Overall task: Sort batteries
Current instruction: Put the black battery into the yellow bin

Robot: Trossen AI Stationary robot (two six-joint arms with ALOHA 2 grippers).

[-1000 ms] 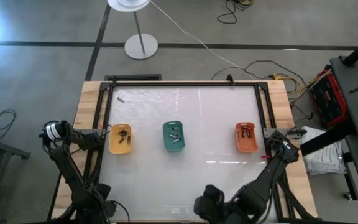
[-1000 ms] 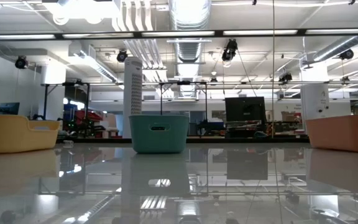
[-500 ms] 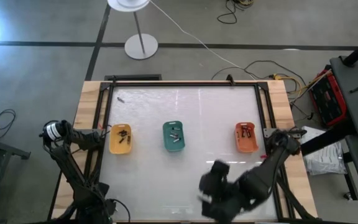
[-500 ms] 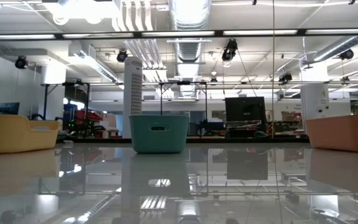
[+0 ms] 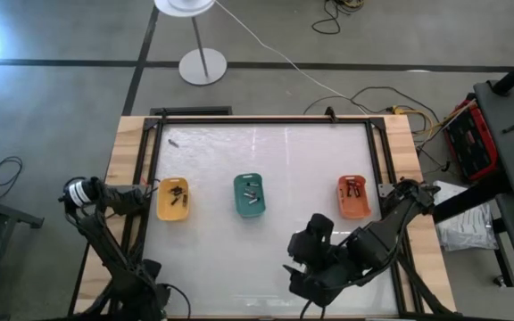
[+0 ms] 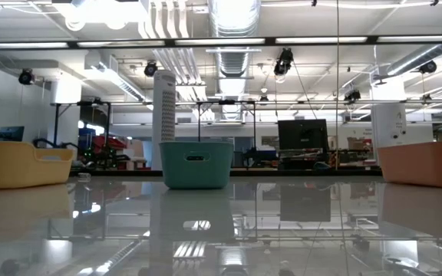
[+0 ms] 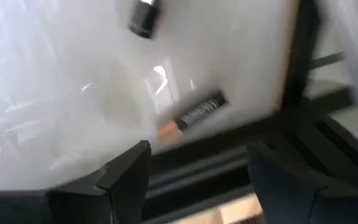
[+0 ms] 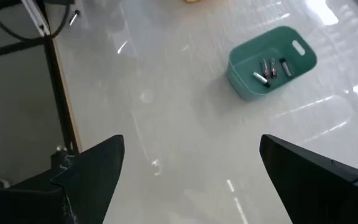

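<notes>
Your left hand (image 7: 194, 168) is spread wide, empty, above a battery (image 7: 191, 116) lying on the worktop (image 5: 266, 245). Your right hand (image 8: 188, 180) is spread wide, empty, near the green tray (image 8: 271, 61) holding batteries (image 8: 269, 68).

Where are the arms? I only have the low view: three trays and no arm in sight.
Observer: The right gripper hangs above the near middle of the table, jaws open, holding nothing.
Operator: And the left?
Observer: The left gripper is at the table's left edge, by the near corner, jaws open and empty.
Operator: Any batteries loose?
Observer: Yes. The left wrist view shows a loose battery lying on the table by the black frame.
</notes>
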